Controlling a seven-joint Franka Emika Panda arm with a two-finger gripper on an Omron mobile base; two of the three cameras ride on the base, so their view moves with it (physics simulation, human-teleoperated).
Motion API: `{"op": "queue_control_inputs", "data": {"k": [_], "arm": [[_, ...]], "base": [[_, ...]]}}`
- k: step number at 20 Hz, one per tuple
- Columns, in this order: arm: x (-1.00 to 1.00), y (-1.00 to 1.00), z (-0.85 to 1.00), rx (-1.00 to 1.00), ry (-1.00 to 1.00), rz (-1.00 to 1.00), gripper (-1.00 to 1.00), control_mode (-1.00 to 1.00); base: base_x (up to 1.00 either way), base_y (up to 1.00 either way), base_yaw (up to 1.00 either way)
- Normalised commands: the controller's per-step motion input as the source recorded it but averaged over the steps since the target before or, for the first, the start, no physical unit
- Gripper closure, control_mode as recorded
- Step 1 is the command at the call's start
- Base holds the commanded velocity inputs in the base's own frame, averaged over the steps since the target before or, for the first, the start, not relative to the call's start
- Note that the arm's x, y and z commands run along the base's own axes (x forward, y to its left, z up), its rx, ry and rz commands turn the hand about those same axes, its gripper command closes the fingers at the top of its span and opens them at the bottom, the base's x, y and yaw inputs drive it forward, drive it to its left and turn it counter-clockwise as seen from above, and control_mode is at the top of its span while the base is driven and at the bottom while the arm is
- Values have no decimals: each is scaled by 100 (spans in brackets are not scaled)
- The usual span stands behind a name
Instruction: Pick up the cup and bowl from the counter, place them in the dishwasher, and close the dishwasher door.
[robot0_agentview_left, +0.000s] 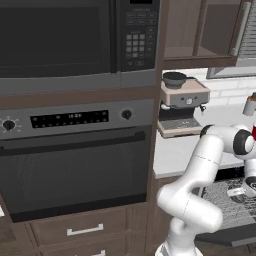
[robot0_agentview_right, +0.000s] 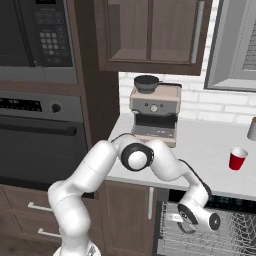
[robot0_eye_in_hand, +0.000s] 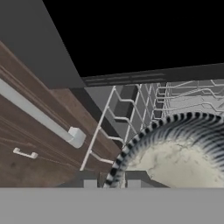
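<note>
My gripper (robot0_eye_in_hand: 111, 183) is low over the grey wire rack (robot0_agentview_right: 235, 235) of the open dishwasher. Its two fingertips (robot0_eye_in_hand: 89, 183) sit on either side of the rim of the bowl (robot0_eye_in_hand: 175, 162) and are shut on it. The bowl has a black-and-white striped rim and a beige inside, and it lies over the rack wires. In the right base view the arm bends down from the counter (robot0_agentview_right: 210, 145) to the gripper (robot0_agentview_right: 181, 223) at the rack's left end. The red cup (robot0_agentview_right: 238, 159) stands upright on the counter, to the right of the arm. The dishwasher door (robot0_agentview_left: 235, 237) is folded down.
A coffee machine (robot0_agentview_right: 155, 112) stands at the counter's back left. The black oven (robot0_agentview_left: 75, 160) and the microwave (robot0_agentview_left: 60, 35) fill the wall to the left. A small canister (robot0_agentview_right: 252, 129) stands at the counter's back right. Brown drawers with pale handles (robot0_eye_in_hand: 74, 135) flank the rack.
</note>
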Motion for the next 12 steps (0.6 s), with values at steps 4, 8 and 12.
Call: {"op": "queue_control_inputs", "data": {"k": [4,8,12], "arm": [[6,5,-10,0,0,0,-100,-100],[16,0,0,0,0,0,-100,-100],[1,0,0,-2,1,-2,-100,-100]], "base": [[0,0,0],[0,0,0],[0,0,0]]}}
